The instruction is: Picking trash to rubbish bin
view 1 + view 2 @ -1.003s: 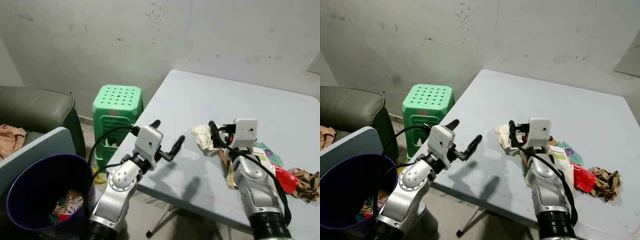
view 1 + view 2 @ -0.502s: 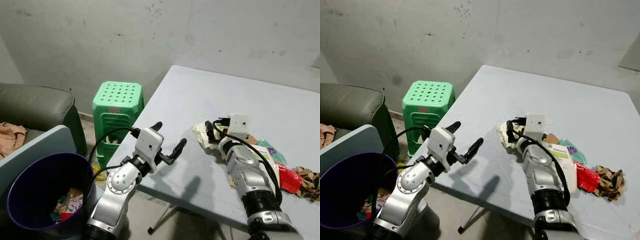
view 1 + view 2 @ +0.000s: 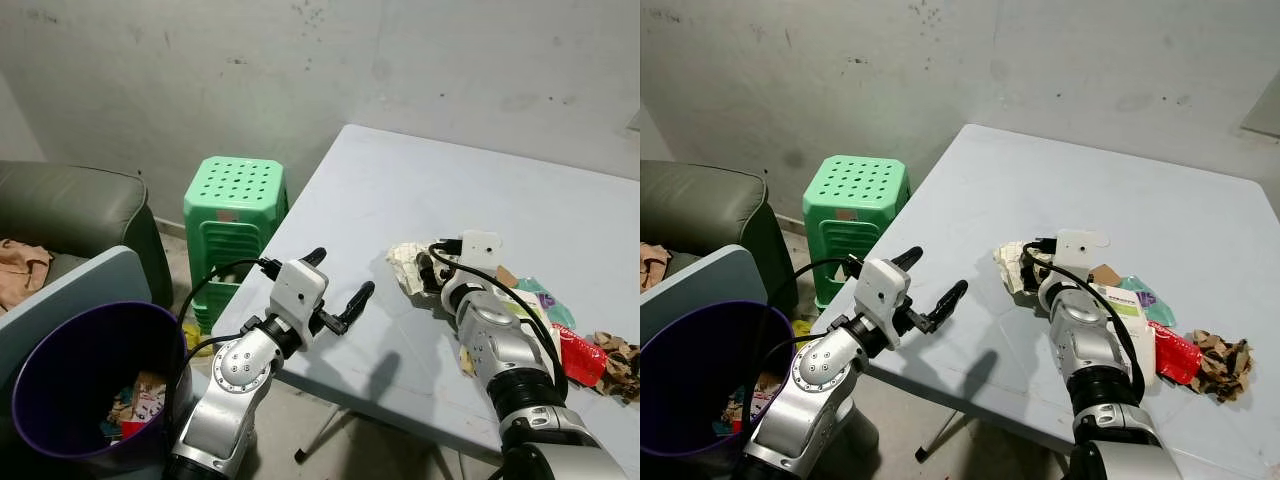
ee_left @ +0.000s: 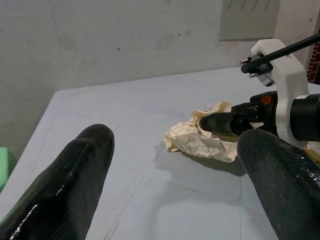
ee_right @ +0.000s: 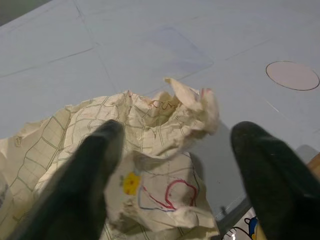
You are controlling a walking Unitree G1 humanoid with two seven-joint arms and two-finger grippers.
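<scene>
Left eye view is showing a purple rubbish bin (image 3: 75,385) standing on the floor at the robot's left, below the table's (image 3: 420,190) near corner. Scraps of trash (image 3: 135,405) are lying at its bottom, some coloured and some pale brown; what each piece is cannot be told.

On the table a crumpled paper (image 3: 407,267) is lying just ahead of the right gripper (image 5: 175,160). In the right wrist view the two black fingers are standing apart, open, the left one over the paper and the right one beyond its right edge, with the near part of the wad sitting between them; whether the pads are touching it cannot be told. The paper is cream, crushed into folds, printed with a fine green grid, red scribbled lines and a small yellow spot.

The left gripper (image 3: 335,285) is hovering past the table's near edge, its fingers spread wide and holding nothing, pointing across the tabletop toward the paper.

Beside the right arm more trash is lying on the table: a white and green packet (image 3: 1130,305), a red wrapper (image 3: 577,358) and brown crumpled paper (image 3: 1222,362). A green stool (image 3: 235,195) is standing on the floor beside the table, and a dark sofa (image 3: 70,215) is sitting at the far left.
</scene>
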